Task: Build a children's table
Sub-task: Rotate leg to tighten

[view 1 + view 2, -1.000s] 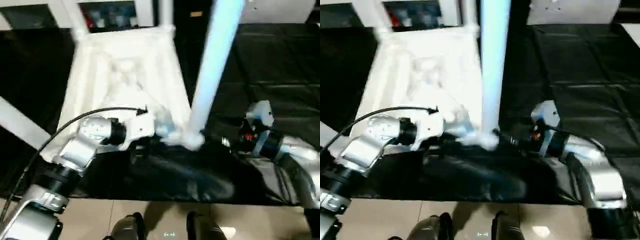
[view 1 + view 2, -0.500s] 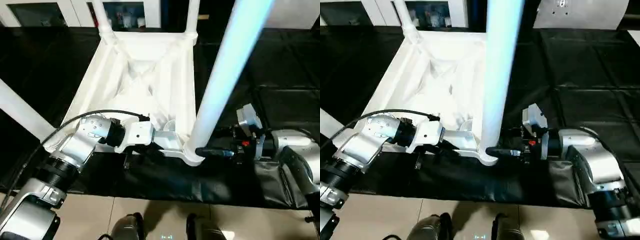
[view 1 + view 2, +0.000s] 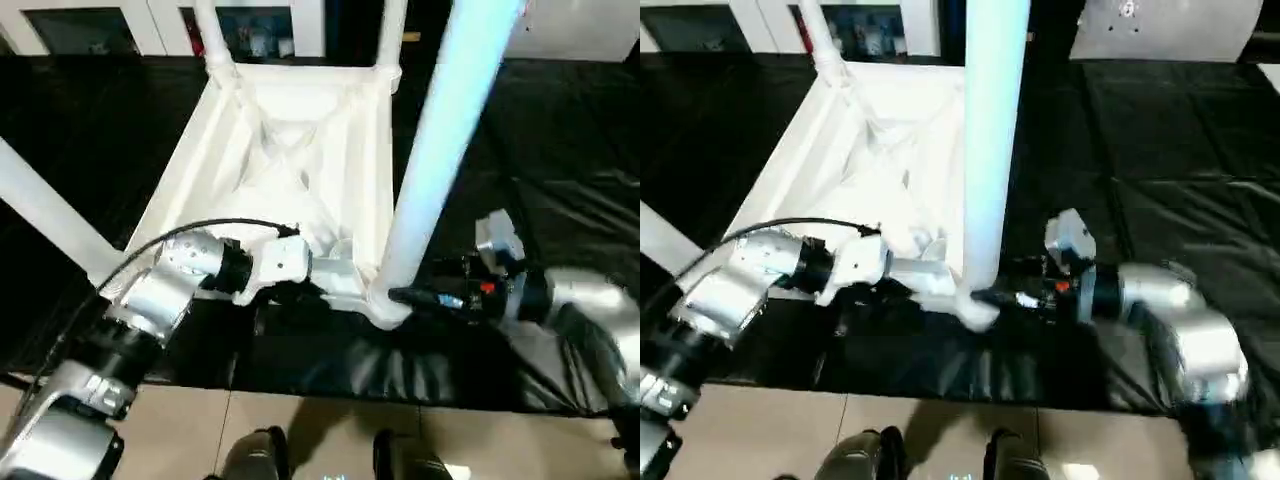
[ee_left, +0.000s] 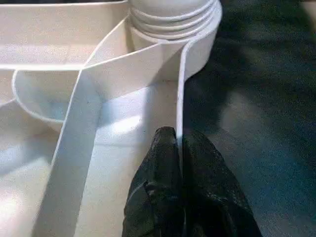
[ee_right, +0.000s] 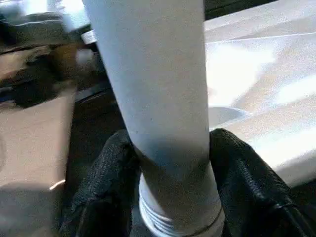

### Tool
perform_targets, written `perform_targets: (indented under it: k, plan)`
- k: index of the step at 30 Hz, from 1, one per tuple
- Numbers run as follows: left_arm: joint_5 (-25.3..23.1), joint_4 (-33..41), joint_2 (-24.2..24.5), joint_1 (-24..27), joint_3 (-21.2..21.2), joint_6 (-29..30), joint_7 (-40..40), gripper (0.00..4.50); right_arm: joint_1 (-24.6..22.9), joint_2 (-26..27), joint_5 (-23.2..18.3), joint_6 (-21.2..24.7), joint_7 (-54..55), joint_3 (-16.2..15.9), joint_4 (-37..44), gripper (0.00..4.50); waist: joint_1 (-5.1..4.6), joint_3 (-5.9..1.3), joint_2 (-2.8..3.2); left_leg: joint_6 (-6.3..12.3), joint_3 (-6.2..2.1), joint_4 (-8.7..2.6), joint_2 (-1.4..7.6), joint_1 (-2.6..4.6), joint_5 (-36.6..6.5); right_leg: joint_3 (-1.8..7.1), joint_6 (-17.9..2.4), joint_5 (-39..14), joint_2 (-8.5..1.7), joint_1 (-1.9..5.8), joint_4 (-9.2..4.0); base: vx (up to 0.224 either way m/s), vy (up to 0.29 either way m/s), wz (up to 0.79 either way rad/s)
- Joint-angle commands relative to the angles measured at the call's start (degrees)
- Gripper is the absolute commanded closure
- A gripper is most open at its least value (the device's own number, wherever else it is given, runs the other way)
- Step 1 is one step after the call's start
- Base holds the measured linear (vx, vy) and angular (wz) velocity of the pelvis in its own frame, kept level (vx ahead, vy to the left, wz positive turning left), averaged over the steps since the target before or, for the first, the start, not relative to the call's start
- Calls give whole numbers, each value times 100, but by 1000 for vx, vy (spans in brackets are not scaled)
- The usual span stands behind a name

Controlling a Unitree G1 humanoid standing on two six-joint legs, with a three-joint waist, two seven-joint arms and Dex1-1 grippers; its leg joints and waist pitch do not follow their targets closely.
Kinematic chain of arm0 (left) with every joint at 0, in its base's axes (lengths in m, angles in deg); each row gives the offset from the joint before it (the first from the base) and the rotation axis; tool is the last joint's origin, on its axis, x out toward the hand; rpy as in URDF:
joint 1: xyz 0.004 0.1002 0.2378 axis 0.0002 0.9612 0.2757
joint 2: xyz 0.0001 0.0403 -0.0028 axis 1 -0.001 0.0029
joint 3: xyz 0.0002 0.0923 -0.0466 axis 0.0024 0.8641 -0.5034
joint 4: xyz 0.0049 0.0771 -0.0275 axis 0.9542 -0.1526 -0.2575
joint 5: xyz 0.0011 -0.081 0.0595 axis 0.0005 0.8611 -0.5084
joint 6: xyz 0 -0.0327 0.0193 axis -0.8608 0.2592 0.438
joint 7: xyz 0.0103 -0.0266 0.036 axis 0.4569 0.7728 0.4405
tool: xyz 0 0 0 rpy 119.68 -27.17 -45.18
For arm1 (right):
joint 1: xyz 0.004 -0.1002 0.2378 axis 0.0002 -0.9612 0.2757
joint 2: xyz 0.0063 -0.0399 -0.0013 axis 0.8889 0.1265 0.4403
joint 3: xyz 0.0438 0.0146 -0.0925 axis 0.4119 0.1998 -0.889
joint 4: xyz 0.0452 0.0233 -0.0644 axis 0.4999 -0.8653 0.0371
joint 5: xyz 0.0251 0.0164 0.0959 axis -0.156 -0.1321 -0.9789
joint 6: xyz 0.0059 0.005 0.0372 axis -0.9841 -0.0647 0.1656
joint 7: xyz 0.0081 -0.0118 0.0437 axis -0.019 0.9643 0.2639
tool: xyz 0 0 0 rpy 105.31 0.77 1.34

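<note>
From the left eye view, the children's table (image 3: pixel 290 150) lies upside down on the black sheet-covered table (image 3: pixel 560 130), its ribbed underside facing up. Legs rise from its corner sockets: two at the far corners, one at the near left corner slanting off toward the picture's left edge, and the near right leg (image 3: pixel 440 150) standing tall and close to the camera. The left gripper (image 3: pixel 335 272) reaches in from the left over the near edge of the top, close to the near right socket. The right gripper (image 3: pixel 405 296) comes in from the right, level with the base of that leg, its black fingers on either side of it.

The right eye view shows the same layout (the near right leg here rises almost straight up through the middle of the frame), with the right gripper at its foot.

In the left wrist view, the left gripper's two black fingers (image 4: pixel 158 197) are clenched on the thin side wall of the top, one finger inside and one outside, just short of the corner socket with the leg's threaded end in it.

In the right wrist view, the right gripper's fingers (image 5: pixel 247 182) clasp the leg just above its ridged base, one pad on each side, touching it.
</note>
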Motion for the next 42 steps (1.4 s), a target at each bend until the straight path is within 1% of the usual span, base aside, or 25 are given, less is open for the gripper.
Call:
perform_targets:
  k: [1,3,4,5,6,7,9,10,12,14,15,16,18,19,22,24,27,28,31,34,35,37,38,39,42]
  plan:
    - [-132,85,-254,70,31,367,-646,450,-140,185,324,194,622,-243,80,257,-45,-402,-143,182,-88,-440,246,108,-1397,206,-1155,-2747,-417,209,-556,0,0,0]
    - [-139,211,-443,105,-5,620,-906,450,-255,522,397,418,1251,-108,214,259,-110,-378,-151,76,-132,-478,227,72,-1573,190,-902,-3213,-418,218,-588,-25,12,-5]
    - [-182,272,-658,96,-31,843,-1190,450,-305,858,521,550,1782,-62,304,260,-147,-359,-107,44,-153,-479,213,95,-1754,185,-785,-3484,-435,173,-627,-68,37,-11]
    - [-199,306,-789,88,-38,974,-1341,450,-317,1054,592,634,2080,-56,340,260,-195,-352,-87,3,-144,-490,218,112,-1862,185,-743,-3476,-408,134,-652,0,0,0]
    - [-216,351,-886,85,-41,1097,-1456,450,-327,1192,640,704,2308,-63,381,260,-241,-357,-109,-17,-169,-504,205,98,-1905,172,-699,-3491,-415,153,-657,0,0,0]
    - [-270,323,-1065,44,-63,1220,-1712,450,-274,1468,759,730,2734,-51,345,260,-256,-351,-73,-31,-180,-518,203,83,-1895,165,-686,-3483,-420,157,-656,0,0,0]
    - [-400,245,-1426,-58,-95,1438,-2211,450,-123,2052,926,813,3591,7,212,261,-290,-351,-81,-39,-190,-531,192,82,-2030,149,-597,-3530,-410,146,-688,0,0,0]
    - [-464,174,-1677,-135,-123,1554,-2529,450,-5,2414,1050,873,4118,25,74,261,-329,-330,-60,-72,-178,-529,188,114,-2164,154,-598,-3596,-400,79,-711,0,0,0]
    - [-515,108,-2003,-228,-129,1720,-2873,450,191,2867,1190,809,4716,16,-170,261,-401,-342,-44,-142,-239,-561,171,106,-2354,103,-507,-3618,-410,125,-735,0,0,0]
    - [-566,64,-2063,-271,-82,1680,-2909,450,293,2999,1296,663,4887,34,-290,261,-402,-358,-40,-89,-231,-578,173,99,-2363,118,-486,-3324,-403,125,-745,-12,32,-8]
    - [-599,35,-2033,-284,-71,1631,-2891,450,306,3014,1310,617,4924,103,-318,205,-401,-357,-44,-60,-221,-576,173,119,-2387,128,-497,-3253,-399,104,-752,0,0,0]
    - [-605,14,-1960,-281,-70,1562,-2826,450,281,2956,1244,583,4853,183,-313,205,-395,-371,-59,6,-196,-568,156,138,-2379,142,-529,-3148,-399,89,-762,0,0,0]
    - [-625,-35,-1725,-259,-66,1379,-2629,450,194,2745,1089,475,4607,397,-292,181,-382,-388,-38,146,-191,-580,178,103,-2206,161,-630,-2783,-423,135,-738,0,0,0]
    - [-643,-36,-1468,-194,-52,1132,-2386,450,73,2384,1038,270,4145,456,-252,181,-372,-406,-56,164,-185,-577,182,95,-2135,161,-658,-2642,-415,154,-726,0,0,0]
    - [-617,-48,-1121,-84,-65,746,-1969,450,-71,1901,897,7,3492,645,-212,148,-320,-458,-66,344,-135,-545,200,76,-1783,190,-969,-1872,-431,222,-664,0,0,0]
    - [-597,-38,-973,-43,-50,695,-1797,450,-86,1724,771,-63,3221,729,-215,128,-325,-483,-97,482,-102,-514,201,67,-1631,184,-1124,-1864,-434,215,-650,0,0,0]
    - [-459,-46,-688,39,18,325,-1272,450,-89,1267,604,-194,2539,778,-211,114,-290,-497,-92,559,-83,-479,198,60,-1424,194,-1171,-1880,-450,227,-641,0,0,0]
    - [-403,-79,-374,91,166,-116,-769,450,-73,816,452,-326,1785,715,-208,104,-292,-535,-138,614,-64,-458,200,47,-1220,187,-1225,-1617,-433,251,-607,0,0,0]
    - [-280,-125,-132,109,276,-455,-243,450,-46,381,232,-421,907,543,-202,70,-224,-594,-114,886,-68,-411,211,32,-717,170,-1413,-810,-435,307,-500,0,0,0]
    - [-156,-188,13,62,331,-669,183,450,4,2,121,-555,16,284,-215,70,-175,-611,-82,1106,-51,-380,232,48,-413,137,-1675,-230,-430,303,-429,0,0,0]
    - [-137,-245,69,17,368,-783,357,450,61,-125,77,-590,-347,177,-253,70,-161,-632,-155,1170,-41,-373,248,49,-339,120,-1743,-107,-427,316,-410,0,0,0]
    - [-159,-332,143,-54,434,-946,549,450,188,-229,16,-615,-737,45,-354,70,-108,-627,-106,1230,-45,-364,268,48,-268,102,-1786,-104,-433,309,-384,0,0,0]
    - [-165,-422,197,-116,492,-1103,699,450,320,-285,-5,-671,-1009,-61,-491,70,-91,-637,-149,1226,-40,-360,270,51,-333,89,-1798,-236,-437,312,-396,0,0,0]
    - [-164,-427,200,-120,495,-1110,708,450,330,-287,-6,-671,-1024,-69,-500,85,-63,-637,-128,1200,-46,-357,282,61,-359,91,-1796,-320,-448,302,-389,0,0,0]
    - [-186,-593,256,-251,566,-1329,924,450,608,-353,-4,-629,-1484,-341,-787,104,-10,-612,-110,980,-39,-372,296,85,-612,89,-1773,-775,-447,267,-427,0,0,0]
